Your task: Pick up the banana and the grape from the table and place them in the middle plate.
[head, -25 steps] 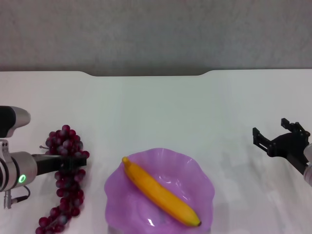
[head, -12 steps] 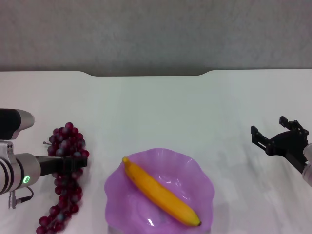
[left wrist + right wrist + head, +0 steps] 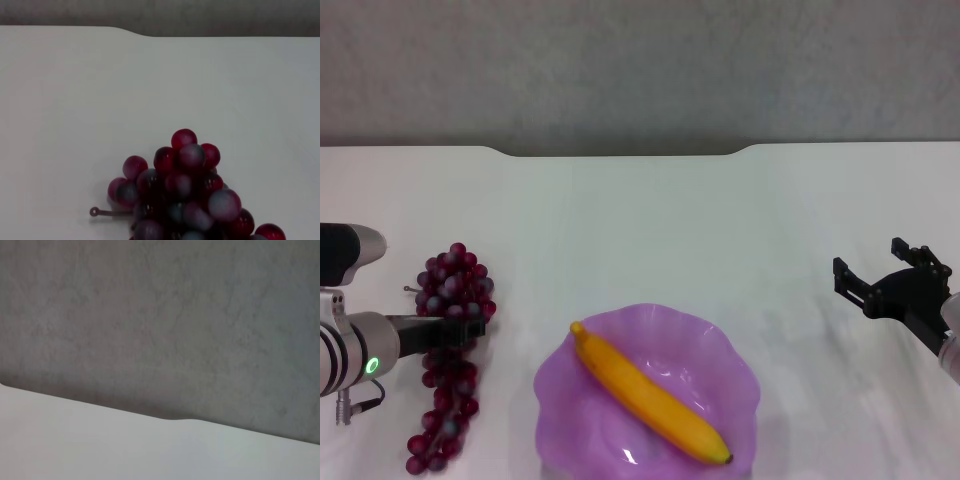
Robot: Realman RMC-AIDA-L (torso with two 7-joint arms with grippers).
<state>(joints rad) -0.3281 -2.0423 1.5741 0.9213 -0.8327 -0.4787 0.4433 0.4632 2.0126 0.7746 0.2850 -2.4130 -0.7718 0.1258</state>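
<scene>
The yellow banana [image 3: 650, 395] lies diagonally in the purple scalloped middle plate [image 3: 740, 370] at the front centre of the white table [image 3: 640, 220]. The dark red-purple grape bunch [image 3: 455, 285] is to the left of the plate, stretching towards the front edge. My left gripper [image 3: 455, 330] is starting to close across the middle of the bunch. The left wrist view shows the bunch's top end [image 3: 190, 190] with its stem over the table. My right gripper [image 3: 875, 268] is open and empty at the right, above the table.
The table's notched far edge [image 3: 620, 152] meets a grey wall. The right wrist view shows only that wall and the table's far edge [image 3: 175, 419].
The grape bunch has shifted away from me and slightly to the right with the left gripper on it; its lower end has drawn up from the front edge. The right gripper has barely moved.
</scene>
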